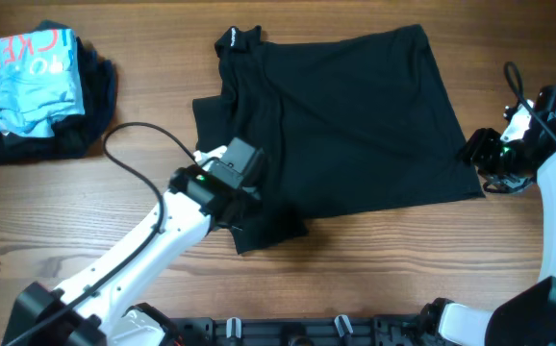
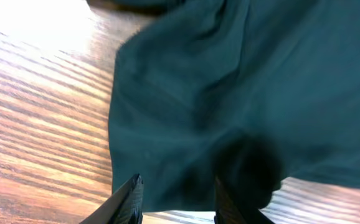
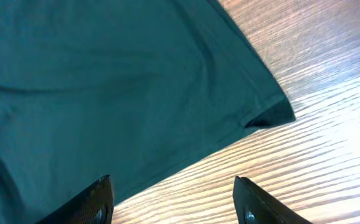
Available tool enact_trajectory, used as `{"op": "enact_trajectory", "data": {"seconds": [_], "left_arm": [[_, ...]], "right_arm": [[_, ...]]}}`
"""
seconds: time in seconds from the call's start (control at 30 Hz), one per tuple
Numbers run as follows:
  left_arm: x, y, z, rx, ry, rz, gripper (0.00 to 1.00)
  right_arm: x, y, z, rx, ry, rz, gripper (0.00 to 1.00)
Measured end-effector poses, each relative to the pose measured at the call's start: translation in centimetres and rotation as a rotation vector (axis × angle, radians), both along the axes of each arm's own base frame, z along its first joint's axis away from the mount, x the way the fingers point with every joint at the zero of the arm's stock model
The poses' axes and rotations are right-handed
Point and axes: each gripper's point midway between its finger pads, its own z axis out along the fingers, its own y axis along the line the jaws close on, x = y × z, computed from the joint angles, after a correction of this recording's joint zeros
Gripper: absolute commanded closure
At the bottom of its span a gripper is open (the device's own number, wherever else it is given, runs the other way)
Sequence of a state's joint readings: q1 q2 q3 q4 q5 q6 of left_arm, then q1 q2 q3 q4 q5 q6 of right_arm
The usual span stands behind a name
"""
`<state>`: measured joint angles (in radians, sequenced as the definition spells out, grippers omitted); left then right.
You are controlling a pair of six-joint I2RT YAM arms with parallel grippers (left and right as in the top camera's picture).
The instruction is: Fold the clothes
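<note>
The black T-shirt (image 1: pixel 345 115) lies spread on the wooden table, its collar (image 1: pixel 237 39) at the far left. My left gripper (image 1: pixel 249 211) is low over the shirt's near-left sleeve (image 1: pixel 270 229). In the left wrist view its narrowed fingers (image 2: pixel 177 179) straddle the cloth's edge (image 2: pixel 167 124), which lies flat between them with a gap showing. My right gripper (image 1: pixel 475 152) hovers at the shirt's near-right corner (image 3: pixel 279 112). It stands open (image 3: pixel 172 178), left finger over the hem and bare wood between the tips.
A pile of dark clothing topped by a light-blue garment with red lettering (image 1: pixel 28 67) sits at the far left. A black cable (image 1: pixel 134 144) loops over the table beside the left arm. Bare wood (image 1: pixel 403 259) runs along the near edge.
</note>
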<state>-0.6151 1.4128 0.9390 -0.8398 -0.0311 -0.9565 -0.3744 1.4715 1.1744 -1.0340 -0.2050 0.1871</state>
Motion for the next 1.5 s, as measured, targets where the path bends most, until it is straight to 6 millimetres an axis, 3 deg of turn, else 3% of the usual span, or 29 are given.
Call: {"op": "enact_trajectory", "data": {"seconds": [0.13, 0.3, 0.4, 0.53, 0.97, 1.3, 1.43, 1.5], "left_arm": [[-1.2, -1.2, -1.2, 0.022, 0.036, -0.057, 0.63], [-3.1, -3.5, -2.0, 0.042, 0.047, -0.182, 0.38], [-4.0, -4.5, -2.4, 0.054, 0.053, -0.242, 0.29], [-4.1, -5.2, -3.1, 0.064, 0.045, -0.302, 0.25], [-4.0, -5.2, -6.1, 0.148, 0.086, -0.493, 0.34], [-4.5, -5.0, -7.2, 0.166, 0.122, -0.523, 0.58], [-5.1, -5.5, -7.3, 0.166, 0.120, -0.552, 0.56], [-5.5, -5.8, -7.3, 0.169, 0.121, -0.571, 0.49]], "right_arm": [[0.4, -0.2, -0.8, 0.013, 0.014, -0.029, 0.38], [1.0, -0.4, -2.2, 0.034, 0.043, -0.067, 0.38], [1.1, -0.4, -2.9, 0.043, 0.061, -0.078, 0.38], [1.1, -0.4, -3.5, 0.050, 0.080, -0.082, 0.38], [1.4, -0.5, -3.6, 0.047, 0.070, -0.082, 0.38], [1.4, -0.5, -3.6, 0.047, 0.069, -0.082, 0.37], [1.5, -0.6, -3.6, 0.047, 0.069, -0.082, 0.37], [1.5, -0.6, -3.6, 0.047, 0.069, -0.082, 0.37]]}}
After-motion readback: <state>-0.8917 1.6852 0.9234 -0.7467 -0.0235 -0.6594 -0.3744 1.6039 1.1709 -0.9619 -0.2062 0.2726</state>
